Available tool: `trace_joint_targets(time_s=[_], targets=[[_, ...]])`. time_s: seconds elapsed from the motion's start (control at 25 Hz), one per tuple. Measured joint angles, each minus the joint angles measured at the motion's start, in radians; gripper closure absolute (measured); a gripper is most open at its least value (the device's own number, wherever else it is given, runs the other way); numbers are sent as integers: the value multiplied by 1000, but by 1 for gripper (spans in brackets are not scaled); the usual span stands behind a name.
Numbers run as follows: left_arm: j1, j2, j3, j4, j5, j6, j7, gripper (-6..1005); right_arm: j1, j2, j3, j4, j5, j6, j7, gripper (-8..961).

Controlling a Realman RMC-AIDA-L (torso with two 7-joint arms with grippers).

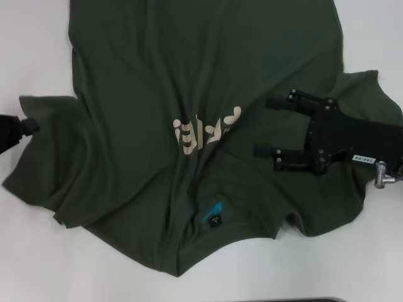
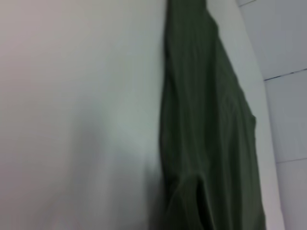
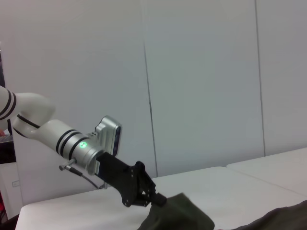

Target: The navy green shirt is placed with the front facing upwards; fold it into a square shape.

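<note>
The navy green shirt (image 1: 157,75) lies spread front up on the white table, with wrinkles. Its beige lettering (image 1: 204,131) is in the middle and its blue neck label (image 1: 213,217) is near the front. My left gripper (image 1: 30,126) is at the far left, at the edge of the shirt's sleeve. In the right wrist view my left gripper (image 3: 152,199) is shut on a raised peak of the shirt (image 3: 182,213). My right gripper (image 1: 266,127) hovers over the shirt's right side, its two fingers wide open and empty. The left wrist view shows the shirt's fabric (image 2: 206,134) beside bare table.
The white table (image 1: 38,251) shows bare to the left of the shirt and along the front. A dark edge (image 1: 283,300) lies at the table's front rim. A white panelled wall (image 3: 201,86) stands behind the table.
</note>
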Motion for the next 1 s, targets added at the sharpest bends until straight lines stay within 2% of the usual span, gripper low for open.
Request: trace_joint_targets(time_s=[0.56, 1.0], targets=[[7, 37, -23, -45, 8, -6, -61, 1000, -2, 0, 0, 0, 0, 0, 0, 57], [5, 41, -27, -49, 9, -3, -68, 1000, -2, 0, 0, 0, 0, 2, 0, 58]])
